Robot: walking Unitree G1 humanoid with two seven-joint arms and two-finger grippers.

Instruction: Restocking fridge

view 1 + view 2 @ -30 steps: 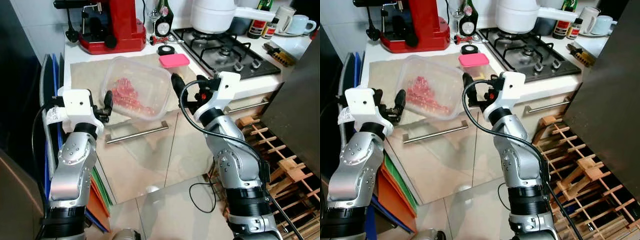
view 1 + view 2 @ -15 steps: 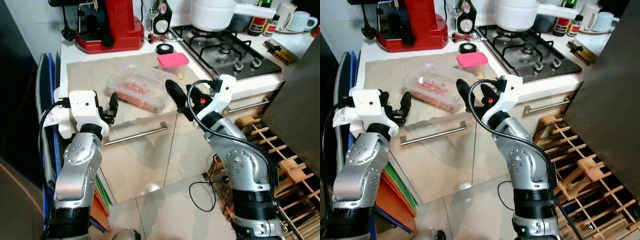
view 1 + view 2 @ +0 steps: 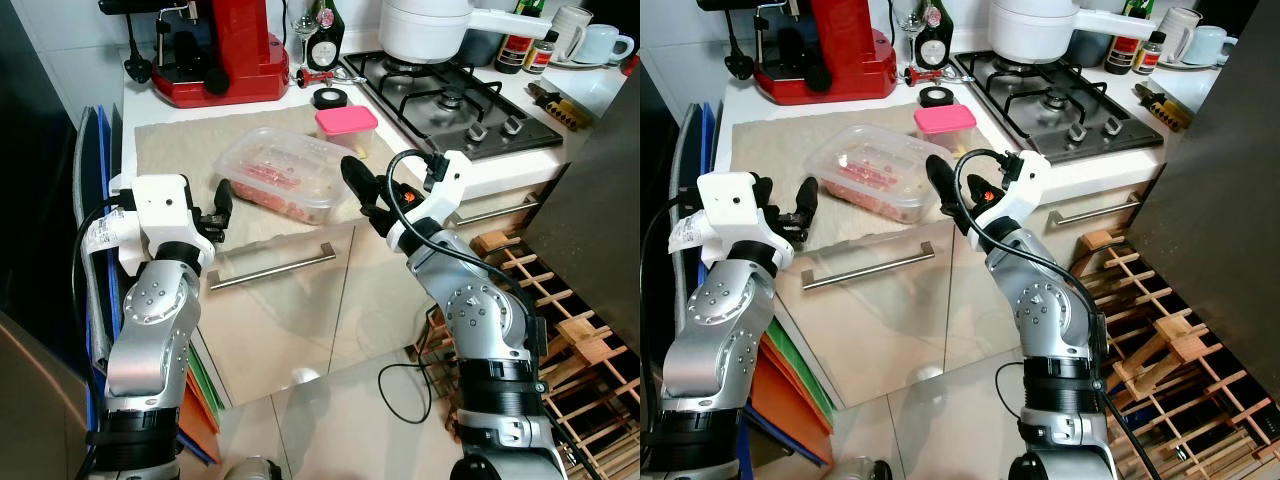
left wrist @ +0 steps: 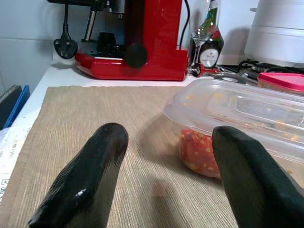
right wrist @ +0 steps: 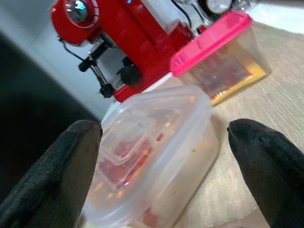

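We note the tub [image 3: 277,182] lies between both open grippers, left [image 3: 219,205] and right [image 3: 362,186]; right sits nearer.

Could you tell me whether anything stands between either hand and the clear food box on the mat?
Nothing visible does. The clear box sits on the mat with the open left hand and open right hand flanking it.

A tub [image 3: 280,180] sits on the mat [image 3: 175,150] at the counter's front, between the left gripper [image 3: 216,206] and right gripper [image 3: 362,186]. Behind it stands a smaller box [image 3: 347,128]; the coffee machine [image 3: 225,50] is at the back, the hob [image 3: 455,100] to the right.
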